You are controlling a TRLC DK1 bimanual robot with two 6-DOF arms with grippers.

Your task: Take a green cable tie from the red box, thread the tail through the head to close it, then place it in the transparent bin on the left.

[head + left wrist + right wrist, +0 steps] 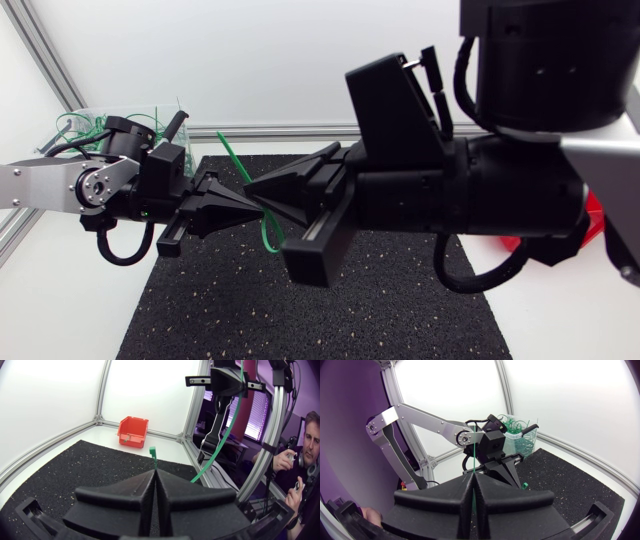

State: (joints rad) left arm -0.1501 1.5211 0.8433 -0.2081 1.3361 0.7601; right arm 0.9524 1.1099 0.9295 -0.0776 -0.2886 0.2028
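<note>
L jaws are shut tight on the green cable tie (235, 157) just below its head (152, 451), which pokes out past the tips. R jaws are shut too, pinching the strap (475, 455) further along. R tips sit well above L tips mid-bench. Btwn the grips the tie sags in a loop (268, 236), and the free tail runs up and far-left from R jaws. Tail has to swing round to the head, which looks like R arm's job, imo. The transparent bin (80, 125) sits far left behind L arm, red box (133, 431) off right.
</note>
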